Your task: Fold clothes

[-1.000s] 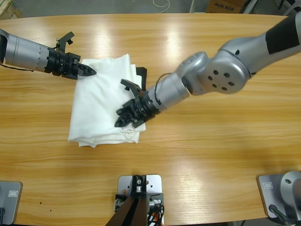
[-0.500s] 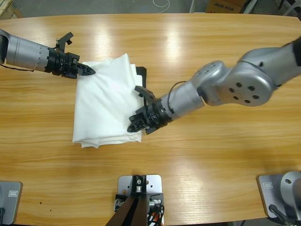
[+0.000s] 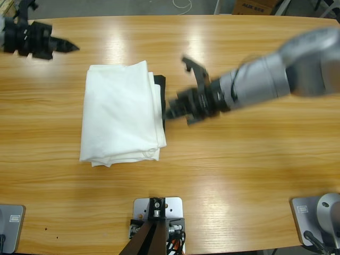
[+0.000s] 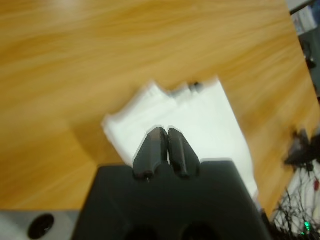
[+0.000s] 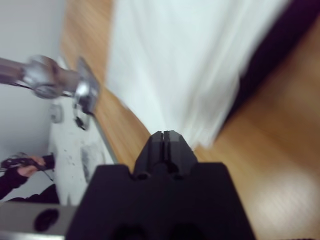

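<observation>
Folded white T-shirt (image 3: 121,112) lying flat mid-table, apparently finished; left gripper (image 3: 68,47) and right gripper (image 3: 171,112) both pinched closed, empty, clear of cloth.

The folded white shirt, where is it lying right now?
In the high view the folded white shirt lies flat on the wooden table, left of centre, over something dark at its right edge. Neither claw touches it; the right claw is just beside it.

A long wooden table (image 3: 239,170) with glare patches; grey floor (image 3: 133,6) beyond.
</observation>
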